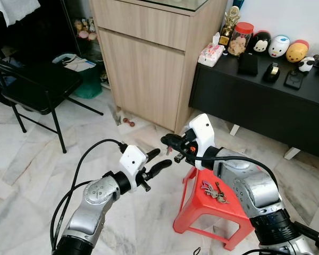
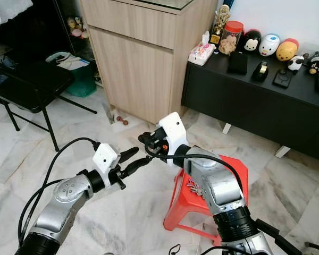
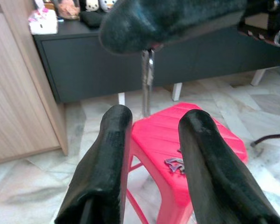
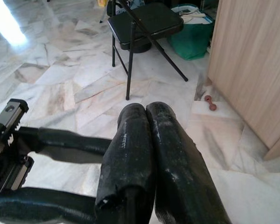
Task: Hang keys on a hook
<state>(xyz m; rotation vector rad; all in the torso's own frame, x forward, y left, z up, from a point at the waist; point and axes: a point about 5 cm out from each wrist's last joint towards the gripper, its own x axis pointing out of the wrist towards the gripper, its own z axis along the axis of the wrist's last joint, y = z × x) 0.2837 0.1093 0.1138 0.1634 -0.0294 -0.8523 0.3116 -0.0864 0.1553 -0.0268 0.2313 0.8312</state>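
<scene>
Across the far side of the room, a tall wooden cabinet [image 1: 149, 58] stands beside a low black table [image 1: 266, 101] that carries small figurines [image 1: 279, 47] and a jar [image 1: 239, 38]. No hook can be made out in any view, so the hanging place is probably elsewhere.

On the robot's left, a black folding chair [image 1: 37, 87] sits on the marble floor [image 1: 21, 175], with a green bag [image 1: 87, 79] behind it.

Just before the robot stands a red stool [image 1: 218, 204]. It serves as the resting place for the other keys [image 1: 213, 191], which lie loose on its seat, partly behind the right forearm.

Both arms are raised above the stool's near edge, their tips almost meeting. The right claw [image 1: 170, 140] points toward the robot's left with its fingers pressed together, around a key, which hangs just under it in the left wrist view. The left claw [image 1: 155, 162] sits just below and beside it, fingers parted and empty.

One key is already picked up in the right claw, so passing it to the left claw looks like the next step. The right arm itself hangs over the keys still on the stool and may block a straight reach down, and the stool's small seat leaves little room around them.
</scene>
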